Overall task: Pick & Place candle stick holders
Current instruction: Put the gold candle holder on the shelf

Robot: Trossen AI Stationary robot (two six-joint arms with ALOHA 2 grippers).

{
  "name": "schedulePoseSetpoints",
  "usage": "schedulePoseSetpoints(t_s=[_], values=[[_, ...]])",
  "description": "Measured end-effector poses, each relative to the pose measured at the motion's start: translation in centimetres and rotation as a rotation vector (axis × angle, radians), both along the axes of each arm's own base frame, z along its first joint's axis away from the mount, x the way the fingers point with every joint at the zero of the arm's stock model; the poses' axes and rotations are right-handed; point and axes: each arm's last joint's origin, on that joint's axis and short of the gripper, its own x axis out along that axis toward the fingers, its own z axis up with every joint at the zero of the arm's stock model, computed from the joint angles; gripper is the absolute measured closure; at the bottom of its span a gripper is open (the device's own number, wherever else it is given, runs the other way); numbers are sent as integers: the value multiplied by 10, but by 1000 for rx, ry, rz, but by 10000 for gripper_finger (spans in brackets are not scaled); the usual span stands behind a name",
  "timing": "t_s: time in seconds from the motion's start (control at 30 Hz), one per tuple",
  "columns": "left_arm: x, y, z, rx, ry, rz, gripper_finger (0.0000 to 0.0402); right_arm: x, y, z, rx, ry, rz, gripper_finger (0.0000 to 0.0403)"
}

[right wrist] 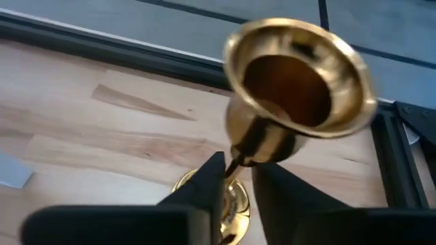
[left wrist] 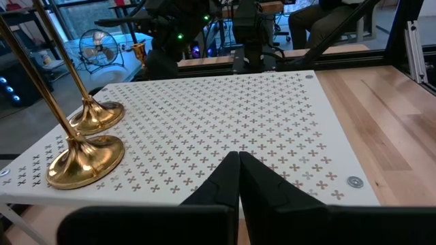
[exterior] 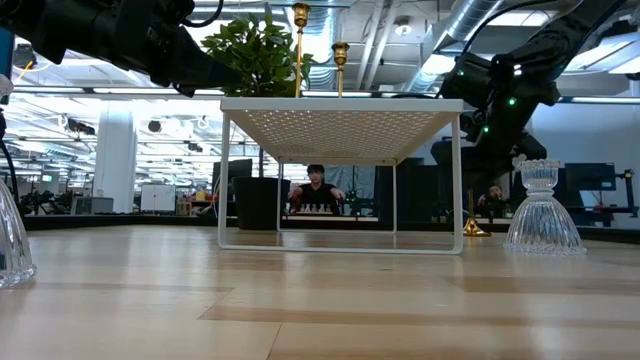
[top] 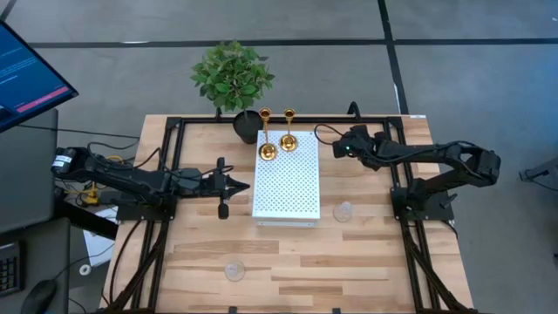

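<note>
1. Nearest the low camera stand two glass holders on the surface: one at the near left edge (exterior: 8,240), the other by the board's right side (exterior: 542,208).
2. Two gold holders (top: 268,150) (top: 288,139) already stand on the white board (top: 288,187), at its far left corner, side by side, stems upright.
3. A third gold holder (right wrist: 286,88) stands on the surface just off the board's far right corner. Its stem rises vertically between the fingers of the right tool (right wrist: 238,178), cup above them, round base below.
4. The right tool's fingers sit narrowly apart either side of the thin stem; whether they press on it I cannot tell.
5. The left tool (left wrist: 240,178) hangs over the board's left edge, fingers pressed together, holding nothing.
6. Judgement: the right arm is nearer this holder, and the board lies to the holder's left, so lifting straight up comes first.
7. All three gold holders are shiny, with flared cups.
</note>
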Motion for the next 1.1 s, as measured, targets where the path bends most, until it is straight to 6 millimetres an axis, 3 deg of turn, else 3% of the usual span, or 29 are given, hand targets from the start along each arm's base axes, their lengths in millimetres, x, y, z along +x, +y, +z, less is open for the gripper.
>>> schedulePoseSetpoints(t_s=[0.2, 0.43, 0.63, 0.83, 1.1], values=[[0, 0, 0, 0, 0, 0, 395, 3, 3, 1, -10, 41, 54, 391], [0, 0, 0, 0, 0, 0, 395, 3, 18, 15, -36, 29, 153, 398], [0, 0, 0, 0, 0, 0, 395, -11, 30, 50, -126, -58, 223, 400], [0, 0, 0, 0, 0, 0, 395, -23, 43, 101, -206, -186, 312, 401], [0, 0, 0, 0, 0, 0, 395, -10, 64, 152, -208, -342, 563, 402]])
